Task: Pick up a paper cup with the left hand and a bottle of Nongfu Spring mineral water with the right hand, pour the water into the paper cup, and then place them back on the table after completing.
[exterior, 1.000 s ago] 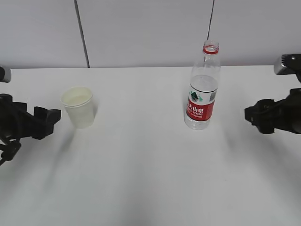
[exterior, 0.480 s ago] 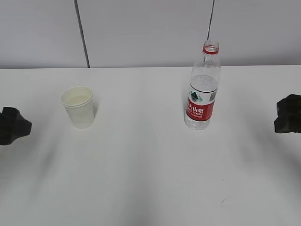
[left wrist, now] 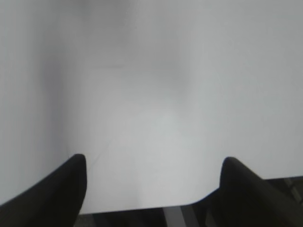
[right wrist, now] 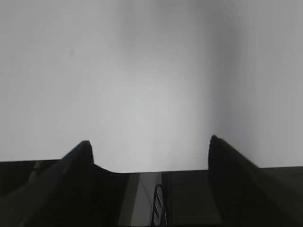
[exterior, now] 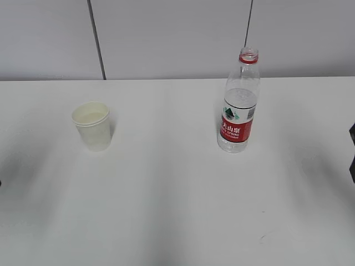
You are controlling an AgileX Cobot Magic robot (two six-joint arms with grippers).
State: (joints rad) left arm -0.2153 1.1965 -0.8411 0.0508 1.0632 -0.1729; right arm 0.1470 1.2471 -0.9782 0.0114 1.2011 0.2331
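A white paper cup (exterior: 91,126) stands upright on the left of the white table (exterior: 166,188). An uncapped Nongfu Spring bottle (exterior: 239,103) with a red label stands upright to the right of centre, with clear water (exterior: 238,100) in it. Both arms have drawn back to the sides; only a dark sliver of the right hand (exterior: 353,158) shows at the exterior view's right edge. In the left wrist view my left gripper (left wrist: 154,163) is open over bare tabletop. My right gripper (right wrist: 149,144) is also open, with nothing between its fingers.
A grey panelled wall (exterior: 166,33) rises behind the table. The table's near edge (left wrist: 142,208) shows under the left gripper, and a table edge (right wrist: 151,166) runs under the right one. A small dark scuff (exterior: 263,238) marks the front right of the tabletop.
Both arms have pulled outward, away from the cup and bottle, and have almost left the exterior view. Cup and bottle have not moved.
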